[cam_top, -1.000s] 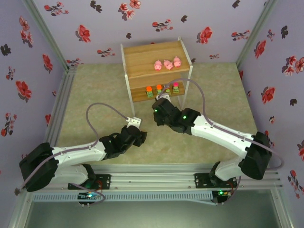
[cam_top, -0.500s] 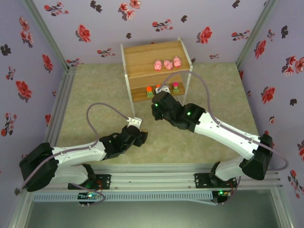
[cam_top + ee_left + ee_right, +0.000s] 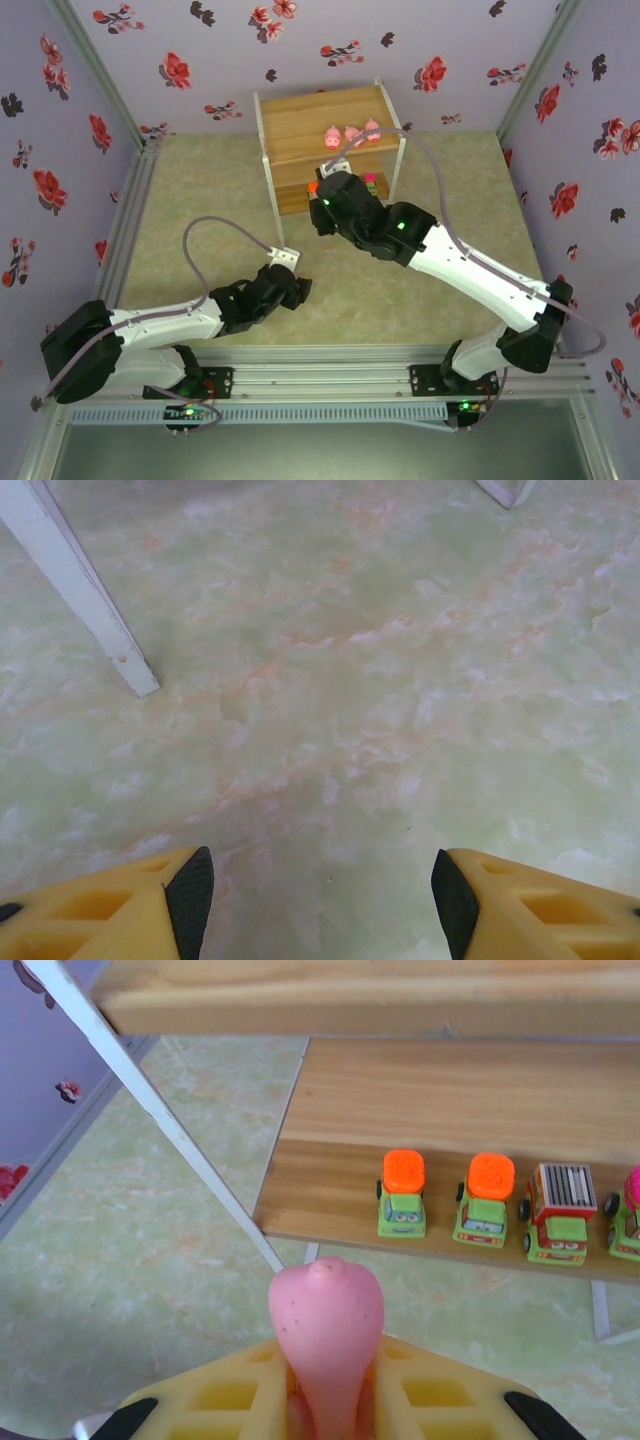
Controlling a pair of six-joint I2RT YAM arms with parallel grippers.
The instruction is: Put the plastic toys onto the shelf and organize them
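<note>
Smooth pink pig toy (image 3: 326, 1325), rounded tip, pinched in right end effector (image 3: 328, 1410)

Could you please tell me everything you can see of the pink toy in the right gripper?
The pink toy looks like smooth plastic, rounded, with a small nub on top. It stands upright, clamped between the right gripper's yellow fingers, held above the table in front of the shelf's lower board.
</note>
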